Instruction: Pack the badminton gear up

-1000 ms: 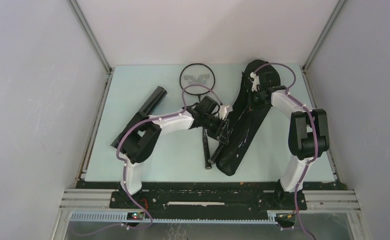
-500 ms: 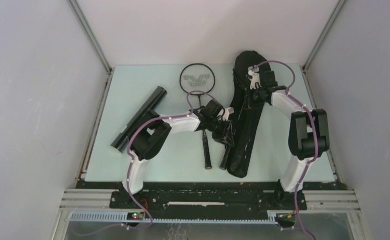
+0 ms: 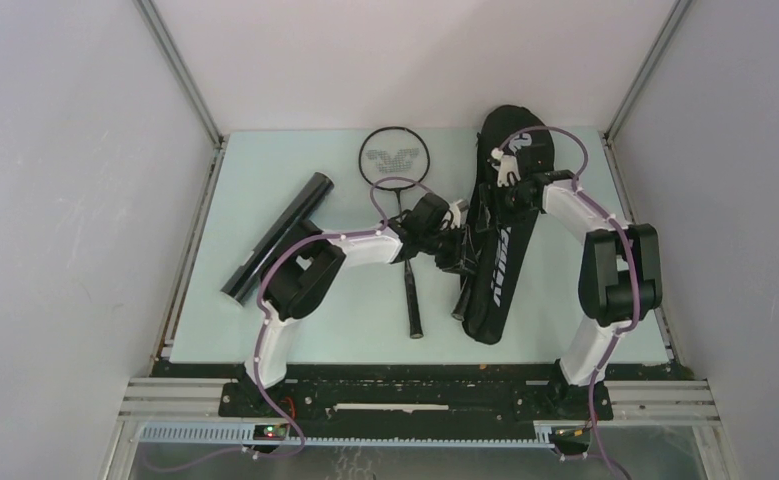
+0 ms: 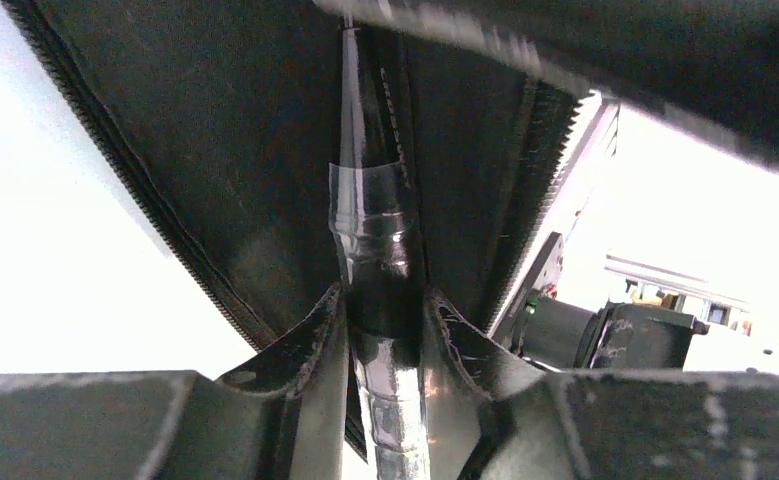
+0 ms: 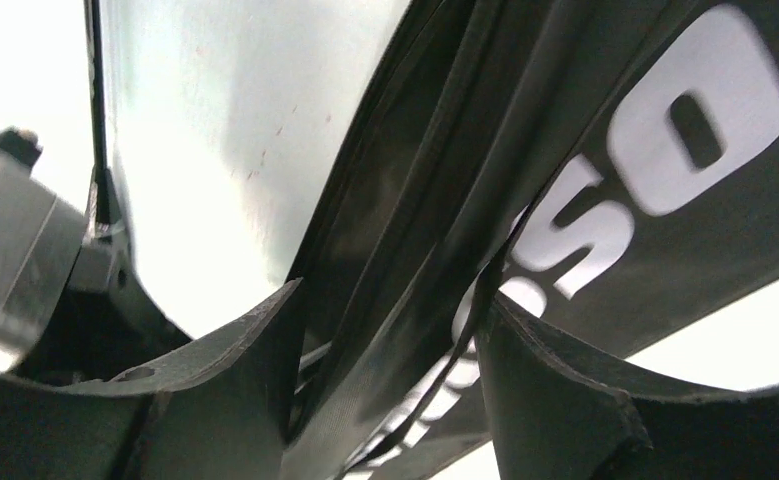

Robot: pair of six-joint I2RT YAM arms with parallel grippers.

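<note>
The black racket bag with white lettering lies almost straight on the right half of the table. My left gripper is at its left edge, shut on the handle of a black racket that runs up into the unzipped bag. That handle's end sticks out at the bag's lower left. My right gripper is open over the bag's upper part, with the lettered flap's edge lying loose between its fingers. A second racket lies flat left of the bag. The black tube lies at the far left.
The second racket's handle lies just left of my left gripper. Grey walls and metal rails enclose the table on three sides. The right arm's elbow stands over the table's right edge.
My right gripper has opened and let go of the bag's flap, which now lies down with its lettering showing. The bag swung from slanted to nearly straight. My left gripper moved right with the racket handle.
</note>
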